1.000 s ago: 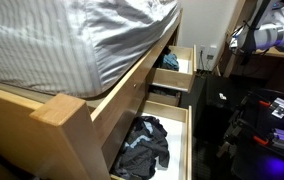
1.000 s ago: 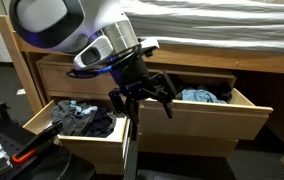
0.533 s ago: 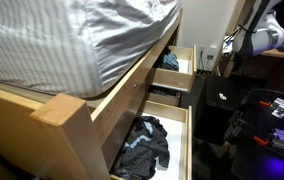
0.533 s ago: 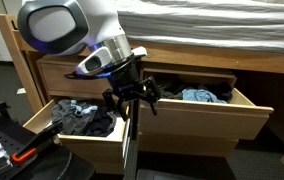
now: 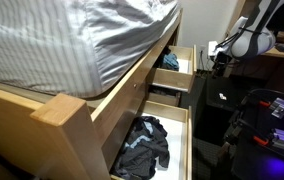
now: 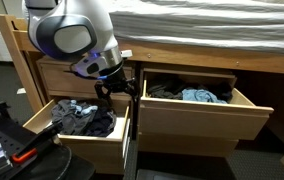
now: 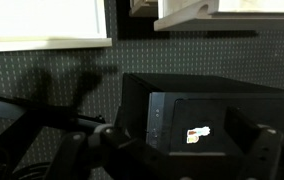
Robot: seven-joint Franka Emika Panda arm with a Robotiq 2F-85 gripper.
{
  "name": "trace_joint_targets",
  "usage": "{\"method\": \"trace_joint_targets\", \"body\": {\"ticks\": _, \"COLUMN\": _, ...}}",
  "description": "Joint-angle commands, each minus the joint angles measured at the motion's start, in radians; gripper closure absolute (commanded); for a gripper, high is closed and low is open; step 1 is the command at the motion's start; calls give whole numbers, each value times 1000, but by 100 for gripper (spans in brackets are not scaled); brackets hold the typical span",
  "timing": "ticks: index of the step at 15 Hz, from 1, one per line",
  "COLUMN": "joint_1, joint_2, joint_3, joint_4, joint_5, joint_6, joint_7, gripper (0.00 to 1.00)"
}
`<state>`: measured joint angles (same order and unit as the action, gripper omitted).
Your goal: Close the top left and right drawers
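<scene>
Two drawers under the bed stand pulled out. In an exterior view the left drawer [image 6: 94,147] holds dark and grey clothes and the right drawer [image 6: 197,122] holds blue and dark clothes. My gripper [image 6: 113,90] hangs open and empty out in front of the drawers. In an exterior view the near drawer [image 5: 187,135] with dark clothes and the far drawer [image 5: 185,66] show, with my gripper [image 5: 220,59] out in front of the far one. In the wrist view the gripper [image 7: 178,142] is spread wide over a black box.
The wooden bed frame [image 6: 24,62] and striped mattress [image 5: 72,45] sit above the drawers. Black equipment cases [image 5: 267,115] stand on the floor facing the drawers. A black case [image 6: 7,135] lies by the left drawer, and a dark narrow gap runs between the drawers.
The arm has swung leftward along the drawer fronts, from in front of the right drawer's edge to a spot still out in front of the drawers, closer to the bed. The gripper stays open.
</scene>
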<state>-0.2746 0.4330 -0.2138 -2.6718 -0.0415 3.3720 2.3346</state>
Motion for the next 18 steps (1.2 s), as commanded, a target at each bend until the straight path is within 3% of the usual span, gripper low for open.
{"method": "trace_joint_targets", "body": {"ticks": 1, "joint_1": -15, "joint_2": -3, "joint_3": 41, "joint_4": 1, "joint_5": 126, "joint_6": -2, "joint_7": -109, "gripper": 0}}
{"method": "trace_joint_targets", "body": {"ticks": 2, "joint_1": -11, "joint_2": -4, "joint_3": 41, "joint_4": 1, "joint_5": 135, "joint_6": -2, "joint_7": -116, "gripper": 0}}
{"method": "trace_joint_targets", "body": {"ticks": 4, "joint_1": 128, "joint_2": 4, "joint_3": -4, "joint_4": 3, "joint_5": 185, "joint_6": -5, "joint_7": -161, "gripper": 0}}
{"method": "trace_joint_targets", "body": {"ticks": 6, "joint_1": 58, "joint_2": 78, "joint_3": 87, "joint_4": 76, "joint_5": 224, "joint_6": -39, "joint_7": -181, "gripper": 0}}
{"method": "trace_joint_targets", "body": {"ticks": 10, "joint_1": -126, "joint_2": 192, "joint_3": 188, "joint_4": 188, "joint_5": 251, "joint_6": -50, "joint_7": -189, "gripper": 0}}
{"method": "trace_joint_targets", "body": {"ticks": 15, "joint_1": -213, "joint_2": 271, "joint_3": 132, "joint_4": 289, "joint_5": 351, "joint_6": -12, "joint_7": -177, "gripper": 0}}
{"method": "trace_joint_targets", "body": {"ticks": 18, "joint_1": -201, "joint_2": 250, "joint_3": 137, "joint_4": 263, "joint_5": 358, "joint_6": -32, "joint_7": -218, "gripper": 0}}
